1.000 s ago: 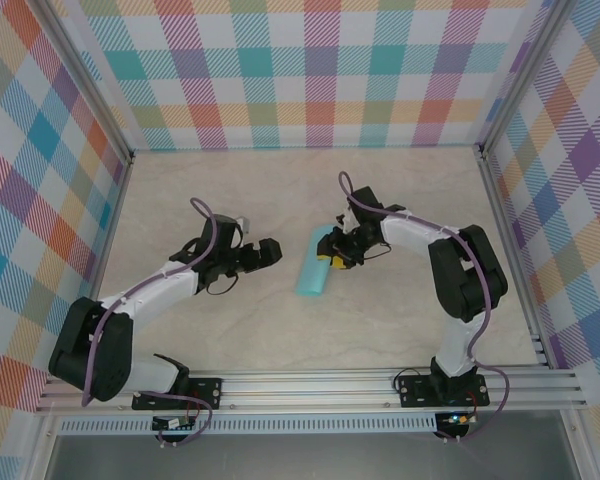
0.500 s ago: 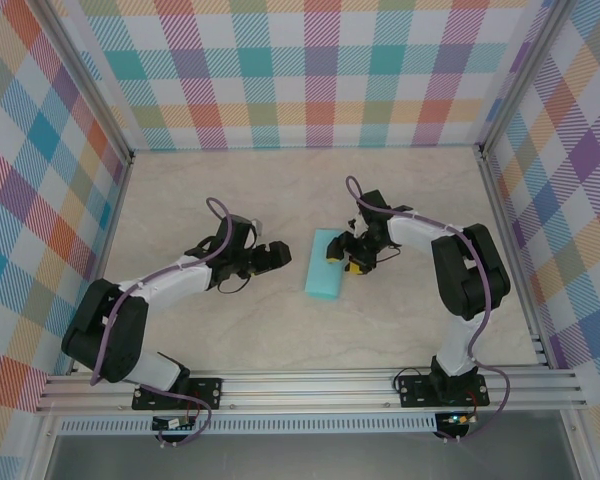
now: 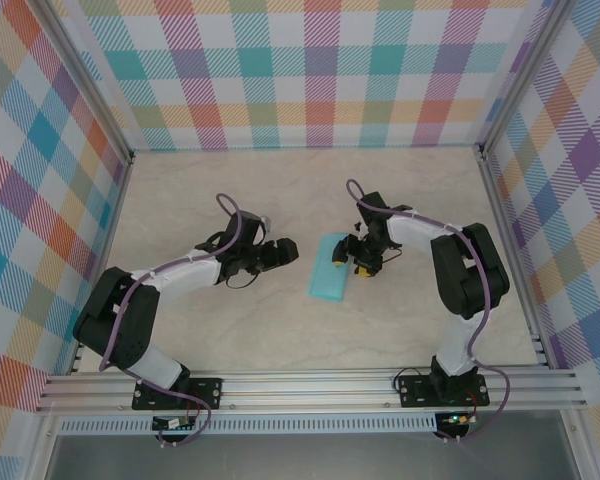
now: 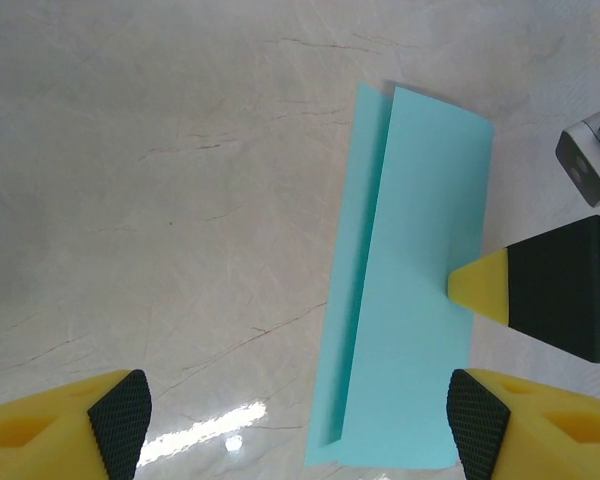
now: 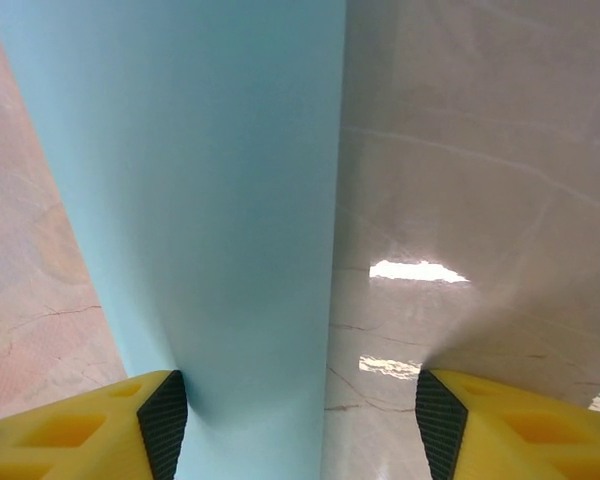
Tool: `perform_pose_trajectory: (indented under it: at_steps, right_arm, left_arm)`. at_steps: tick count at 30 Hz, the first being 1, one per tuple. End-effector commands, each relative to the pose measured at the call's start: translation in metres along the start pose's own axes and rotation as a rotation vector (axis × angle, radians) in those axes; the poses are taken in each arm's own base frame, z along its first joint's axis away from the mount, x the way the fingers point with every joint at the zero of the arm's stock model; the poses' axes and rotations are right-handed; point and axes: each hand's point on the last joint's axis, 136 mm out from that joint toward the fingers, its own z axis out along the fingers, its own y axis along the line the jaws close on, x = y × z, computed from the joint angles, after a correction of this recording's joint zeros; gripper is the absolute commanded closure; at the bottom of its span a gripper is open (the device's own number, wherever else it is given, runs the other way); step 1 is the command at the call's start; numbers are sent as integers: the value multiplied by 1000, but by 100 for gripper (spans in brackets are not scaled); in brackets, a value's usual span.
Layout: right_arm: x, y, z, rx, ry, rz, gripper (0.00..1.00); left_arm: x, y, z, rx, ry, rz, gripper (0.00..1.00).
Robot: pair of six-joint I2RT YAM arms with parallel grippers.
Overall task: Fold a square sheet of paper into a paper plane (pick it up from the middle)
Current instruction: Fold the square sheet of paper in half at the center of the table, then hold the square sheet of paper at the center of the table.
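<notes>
Your L gripper has its jaws wide apart w/ nothing clamped. Its yellow fingertips sit in the bottom corners of the wrist view, low over the marble-look table. Your R gripper is spread too, not clamped: one pad is at the light-teal sheet of paper, the other over bare table; can't tell if it's touching. In the top view the sheet, folded to a long strip, lies flat mid-frame btwn both grippers, right at the R one.
</notes>
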Motion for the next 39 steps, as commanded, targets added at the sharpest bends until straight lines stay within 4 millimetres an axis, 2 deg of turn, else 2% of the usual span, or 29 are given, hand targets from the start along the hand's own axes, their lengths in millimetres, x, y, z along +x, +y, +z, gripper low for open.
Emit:
perform_pose_trajectory:
  at_steps: [1,5,20,39]
  right_arm:
    - [0,-3,7,19,23,19,34]
    - [-1,0,7,24,28,12,30]
    - [0,-15,14,190,44,26,23]
    - [2,-36,22,325,63,49,20]
  left_arm:
    - [-5,-15,4,38,-4,22,20]
    - [-6,-17,5,39,-3,25,20]
    - [-7,-17,5,38,-7,30,23]
    - [-6,-19,4,48,-4,34,26]
